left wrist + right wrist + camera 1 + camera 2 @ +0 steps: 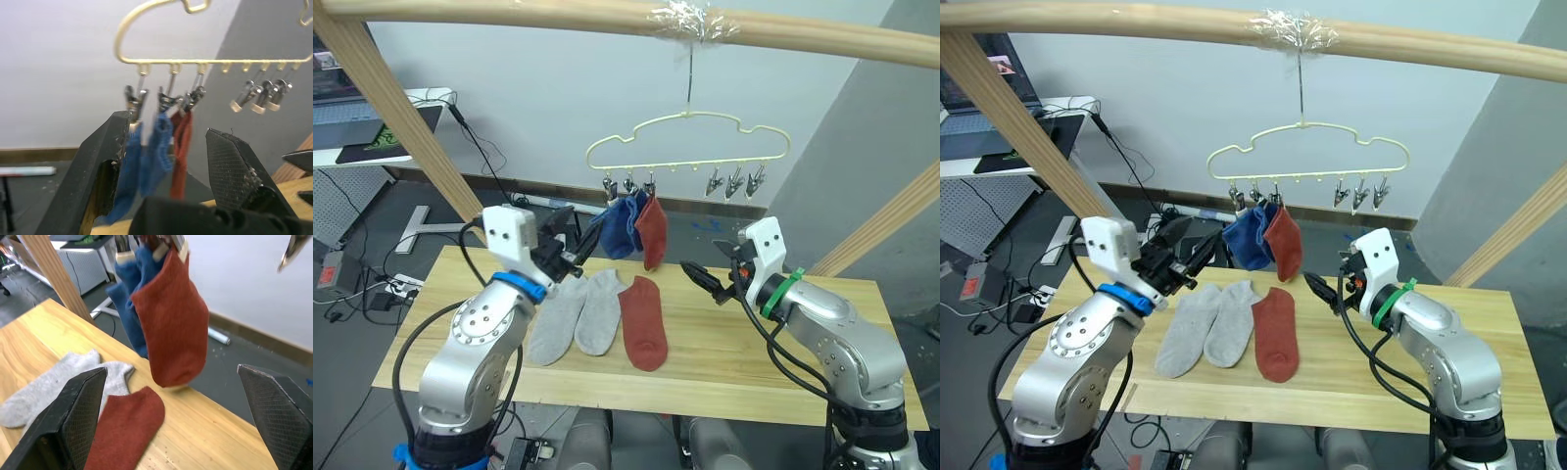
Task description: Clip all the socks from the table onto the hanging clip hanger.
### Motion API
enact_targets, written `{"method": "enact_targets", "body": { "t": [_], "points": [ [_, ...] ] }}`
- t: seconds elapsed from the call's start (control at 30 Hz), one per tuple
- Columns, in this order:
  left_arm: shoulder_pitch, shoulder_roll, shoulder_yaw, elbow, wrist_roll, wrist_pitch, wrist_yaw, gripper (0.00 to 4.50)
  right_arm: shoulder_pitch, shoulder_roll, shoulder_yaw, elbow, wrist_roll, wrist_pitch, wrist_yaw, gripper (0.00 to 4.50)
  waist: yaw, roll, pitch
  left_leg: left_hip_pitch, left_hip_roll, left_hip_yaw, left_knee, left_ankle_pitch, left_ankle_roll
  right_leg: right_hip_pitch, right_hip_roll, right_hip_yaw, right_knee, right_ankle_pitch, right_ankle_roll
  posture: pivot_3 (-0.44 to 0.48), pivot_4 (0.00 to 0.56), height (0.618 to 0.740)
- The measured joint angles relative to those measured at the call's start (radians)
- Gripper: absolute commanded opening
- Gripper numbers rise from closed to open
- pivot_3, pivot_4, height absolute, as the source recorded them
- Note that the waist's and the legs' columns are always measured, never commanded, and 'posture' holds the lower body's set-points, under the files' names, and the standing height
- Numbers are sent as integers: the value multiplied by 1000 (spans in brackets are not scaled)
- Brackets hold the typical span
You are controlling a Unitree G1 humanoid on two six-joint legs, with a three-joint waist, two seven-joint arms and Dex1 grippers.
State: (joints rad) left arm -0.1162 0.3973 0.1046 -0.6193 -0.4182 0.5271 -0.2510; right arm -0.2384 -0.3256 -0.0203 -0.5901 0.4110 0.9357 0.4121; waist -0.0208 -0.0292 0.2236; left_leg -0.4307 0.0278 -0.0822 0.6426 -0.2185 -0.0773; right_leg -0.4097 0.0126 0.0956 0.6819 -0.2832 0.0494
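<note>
Hovering empty with both grippers, left gripper (570, 257) part open and right gripper (705, 281) fingers spread wide, three socks clipped on clip hanger (690, 147), next pinching rust red sock (643, 321) on desk (724, 362) near cuff, lifting toward free clips (734, 181).

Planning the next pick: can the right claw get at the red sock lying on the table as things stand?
Probably yes. The right claw is open and holds nothing, and the red sock lies flat on the table just to its left, uncovered, beside the grey socks.
</note>
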Motion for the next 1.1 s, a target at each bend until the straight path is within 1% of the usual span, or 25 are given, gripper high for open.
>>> {"method": "enact_targets", "body": {
  "t": [0.1, 0.17, 0.27, 0.4, 0.6, 0.73, 0.97, 1.1],
  "points": [
    [74, 0, 41, -44, -26, -9, -13, 2781, 24, 5, 0, -22, 4, -10, -21, 4463, 7, 0, -12, 2, 0, 0, 1, 1, 1, 3, 0, 1, 0, 0, 0, 153, 115, 740],
    [101, 3, 62, -63, -59, -7, -35, 2781, 24, 23, 1, -29, 2, -16, -49, 4463, 13, 0, -16, 5, 0, 1, 1, 2, 3, 4, 1, 1, 0, 2, -3, 164, 116, 740],
    [117, 26, 101, -84, -114, -3, -72, 2781, 19, 47, 6, -36, -7, -28, -95, 4463, 22, 0, -19, 6, 1, 1, 0, 5, 6, 5, 2, 1, 0, 2, -3, 169, 118, 740],
    [118, 83, 139, -89, -170, 13, -119, 2781, 2, 58, 20, -36, -26, -30, -139, 4463, 26, 0, -21, 6, 1, 2, 1, 9, 8, 5, 2, 1, 0, 5, -3, 165, 128, 740],
    [-6, 173, 141, -66, -244, 63, -180, 2781, -77, 70, 26, -36, -36, -2, -196, 4463, 30, 0, -21, 6, 1, 3, 1, 12, 10, 5, 2, 1, -1, 7, -4, 144, 148, 740],
    [-98, 229, 136, 2, -284, 128, -215, 2781, -130, 107, 21, -33, -36, 55, -250, 4463, 25, 0, -21, 6, 2, 3, 0, 12, 10, 4, 2, 1, 0, 8, -2, 124, 162, 740],
    [-223, 246, 117, 71, -338, 228, -241, 2781, -181, 172, 6, -36, -35, 133, -327, 4463, 19, 1, -21, 6, 2, 3, -4, 12, 10, 3, 2, 1, -1, 8, -2, 109, 189, 740],
    [-273, 249, 105, 86, -391, 313, -239, 2781, -211, 191, -5, -34, -37, 167, -364, 4463, 18, 3, -15, 6, 2, 3, -3, 12, 10, 3, 2, 1, -1, 8, -2, 98, 231, 740]
  ]
}}
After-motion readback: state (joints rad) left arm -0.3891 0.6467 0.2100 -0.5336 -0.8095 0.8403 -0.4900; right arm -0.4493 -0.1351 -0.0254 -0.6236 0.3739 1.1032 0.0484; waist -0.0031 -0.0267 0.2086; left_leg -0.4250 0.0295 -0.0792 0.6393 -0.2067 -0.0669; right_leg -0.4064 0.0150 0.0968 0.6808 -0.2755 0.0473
